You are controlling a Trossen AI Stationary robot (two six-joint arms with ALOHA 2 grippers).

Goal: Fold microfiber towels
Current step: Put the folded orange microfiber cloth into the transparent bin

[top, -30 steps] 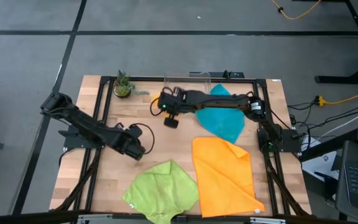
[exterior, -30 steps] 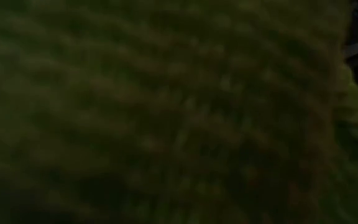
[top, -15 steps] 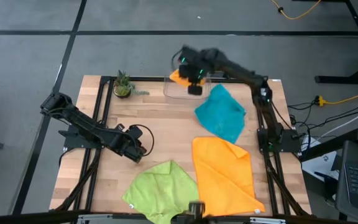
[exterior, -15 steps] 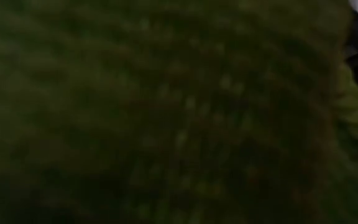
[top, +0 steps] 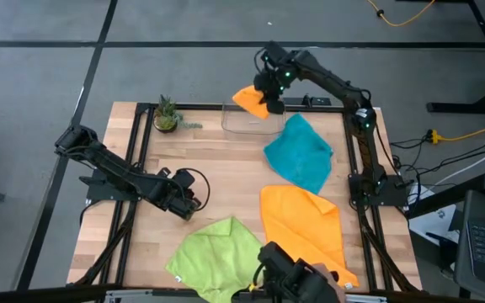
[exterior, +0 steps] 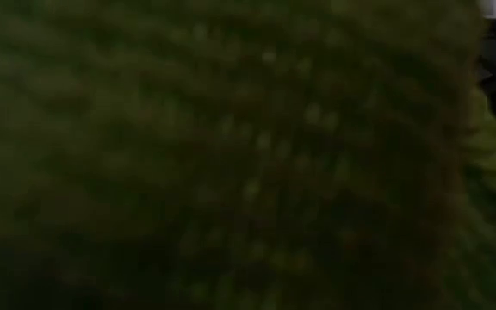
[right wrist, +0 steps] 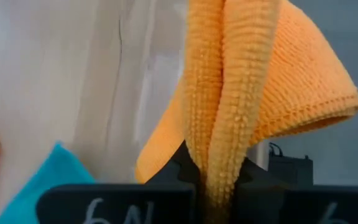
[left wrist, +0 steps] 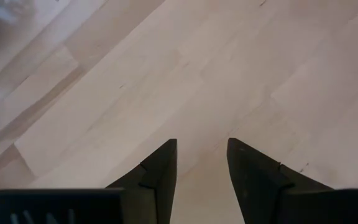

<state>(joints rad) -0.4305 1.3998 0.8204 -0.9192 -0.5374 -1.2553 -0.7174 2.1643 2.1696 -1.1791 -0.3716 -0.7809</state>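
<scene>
Taking the clear plastic bin [top: 253,120] as landmark: nearest the front edge, well away from it, the lime green towel [top: 219,256] lies rumpled beside a larger orange towel [top: 303,236] on the tabletop [top: 226,181]. The left end effector [top: 190,202] waits between, fingers [left wrist: 160,174] apart, empty. The teal towel [top: 300,154] sits just beside the bin. Above the bin, the right end effector [top: 269,102] is clamped on a bunched orange microfiber towel [right wrist: 241,99]. The pinch looks narrow; a quick swing could slip the cloth free or snag the bin's wall.
</scene>
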